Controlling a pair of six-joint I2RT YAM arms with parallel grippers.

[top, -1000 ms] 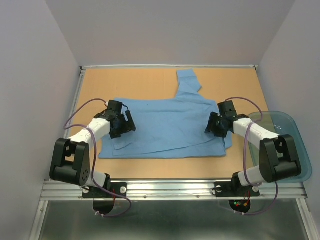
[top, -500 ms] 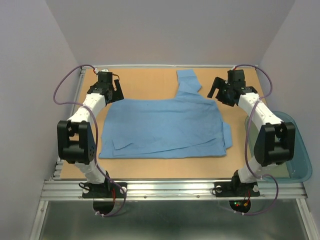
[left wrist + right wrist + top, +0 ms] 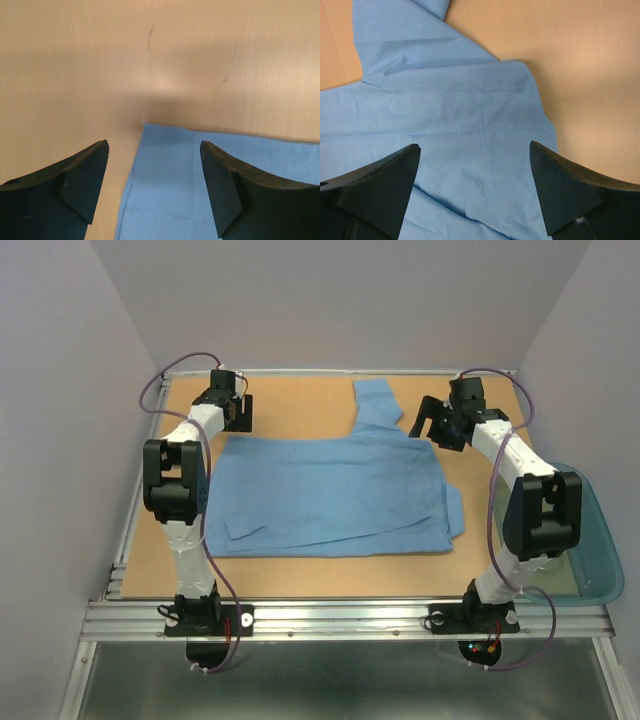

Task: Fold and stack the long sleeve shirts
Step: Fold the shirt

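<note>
Two sets of jaws stand released and empty: left gripper [image 3: 153,150] and right gripper [image 3: 475,147] hover over the far corners of the light blue shirt [image 3: 330,490], which lies flat mid-table [image 3: 300,400]. Pinch both corners squarely and lift evenly.

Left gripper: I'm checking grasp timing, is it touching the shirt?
Cannot tell. Left wrist view shows the open left gripper over the shirt corner, but not its height.

Light blue shirt [image 3: 330,495]: thin woven cloth, matt, lightly creased, stitched seams visible. Orange-tan counter [image 3: 290,400]: smooth, soft sheen, a few fine scratches. Left fingers [image 3: 75,185]: black, matt, plastic-looking. Teal tub [image 3: 600,540]: translucent plastic, glossy.
</note>
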